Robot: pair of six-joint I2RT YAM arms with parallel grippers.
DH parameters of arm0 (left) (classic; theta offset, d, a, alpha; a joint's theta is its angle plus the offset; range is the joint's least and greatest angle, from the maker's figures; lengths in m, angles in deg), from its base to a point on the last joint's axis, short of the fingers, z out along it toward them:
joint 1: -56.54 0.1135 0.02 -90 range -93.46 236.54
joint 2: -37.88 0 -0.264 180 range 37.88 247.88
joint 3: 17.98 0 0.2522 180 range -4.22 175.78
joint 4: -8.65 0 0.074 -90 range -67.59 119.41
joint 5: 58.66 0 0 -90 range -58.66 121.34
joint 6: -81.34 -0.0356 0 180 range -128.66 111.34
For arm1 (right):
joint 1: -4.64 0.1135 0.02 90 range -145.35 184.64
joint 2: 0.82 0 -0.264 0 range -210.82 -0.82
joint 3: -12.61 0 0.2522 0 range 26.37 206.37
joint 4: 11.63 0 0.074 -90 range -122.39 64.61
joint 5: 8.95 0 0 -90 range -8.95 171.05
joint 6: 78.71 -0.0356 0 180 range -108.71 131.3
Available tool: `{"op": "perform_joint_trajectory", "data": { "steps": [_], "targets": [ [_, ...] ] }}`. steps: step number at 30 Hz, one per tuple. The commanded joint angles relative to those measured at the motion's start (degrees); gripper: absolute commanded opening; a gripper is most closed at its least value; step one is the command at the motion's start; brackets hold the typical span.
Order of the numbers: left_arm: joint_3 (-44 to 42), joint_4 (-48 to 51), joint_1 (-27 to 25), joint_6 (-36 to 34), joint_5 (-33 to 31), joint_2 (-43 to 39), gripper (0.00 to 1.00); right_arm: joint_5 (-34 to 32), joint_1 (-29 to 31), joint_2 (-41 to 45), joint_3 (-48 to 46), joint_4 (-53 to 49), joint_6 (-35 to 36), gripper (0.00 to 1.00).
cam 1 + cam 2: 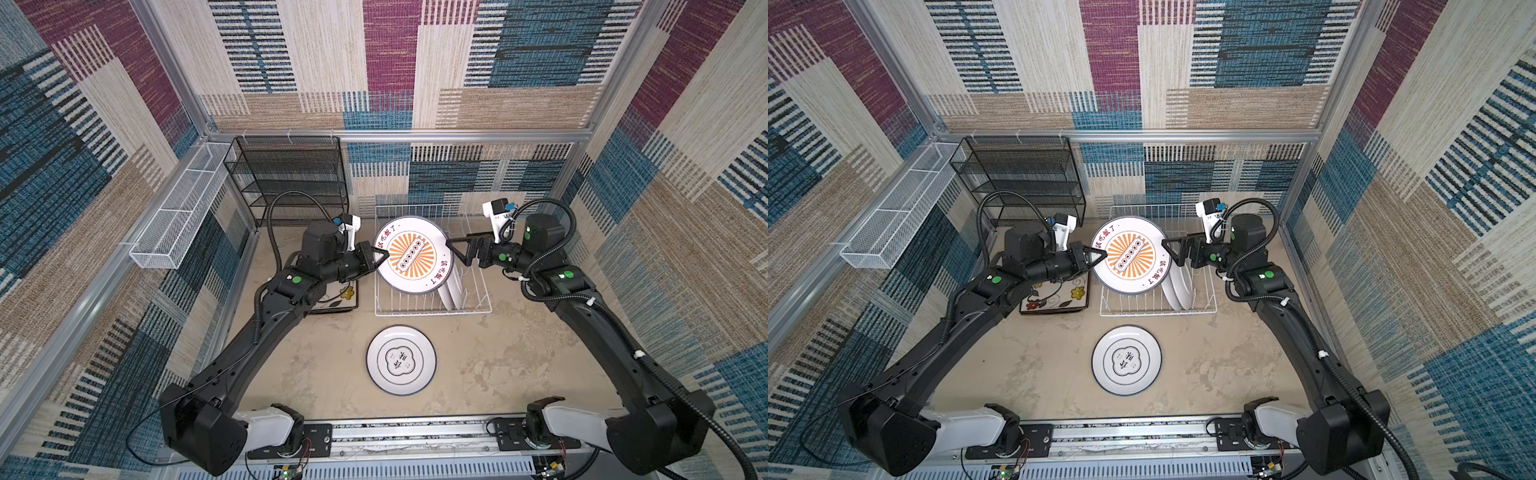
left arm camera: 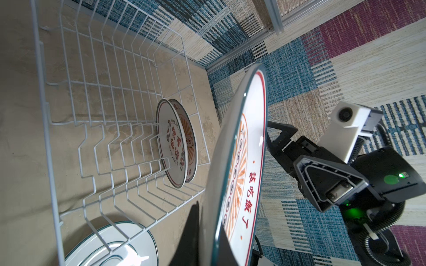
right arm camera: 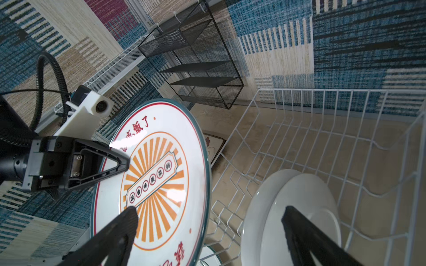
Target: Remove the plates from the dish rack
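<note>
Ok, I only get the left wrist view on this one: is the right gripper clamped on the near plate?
Observer: No. The right wrist view shows the right gripper open, fingers straddling the plate's rim.
Operator: Who holds it, then?
Observer: The left gripper, pinched on its left edge in both top views.
Operator: Any plates beside the rack?
Observer: A flowered square plate, left of the rack, partly under the left arm.

White plate (image 1: pixel 411 254) bears an orange sunburst, red lettering, seemingly teal rim.
</note>
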State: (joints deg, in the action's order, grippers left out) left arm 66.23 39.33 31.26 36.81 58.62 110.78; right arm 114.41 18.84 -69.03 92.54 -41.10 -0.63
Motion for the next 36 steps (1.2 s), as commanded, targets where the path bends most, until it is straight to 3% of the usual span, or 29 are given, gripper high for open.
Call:
{"op": "perform_joint_trajectory", "data": {
  "steps": [1,8,16,28,36],
  "targets": [
    [-2.53,0.67,0.04,-0.59,0.45,-2.62,0.0,-0.42,0.1,3.68,-3.89,2.59,11.63,1.0],
    [-10.27,2.71,0.02,0.84,1.31,-9.2,0.0,4.4,0.1,12.98,-11.92,3.54,25.8,1.0],
    [-17.56,5.78,-0.12,-0.88,8.67,-14.94,0.0,9.5,0.15,14.87,-13.09,-9.77,42.86,1.0],
    [-30.88,11.96,-0.46,-2.1,8.22,-23.97,0.0,5.86,2.41,14.46,-14.39,-17.9,51.57,1.0],
    [-36.97,12.36,-0.94,-2.58,8.27,-25.2,0.0,4.08,7.86,13.46,-15.02,-23.02,57.23,1.0]
  ]
}}
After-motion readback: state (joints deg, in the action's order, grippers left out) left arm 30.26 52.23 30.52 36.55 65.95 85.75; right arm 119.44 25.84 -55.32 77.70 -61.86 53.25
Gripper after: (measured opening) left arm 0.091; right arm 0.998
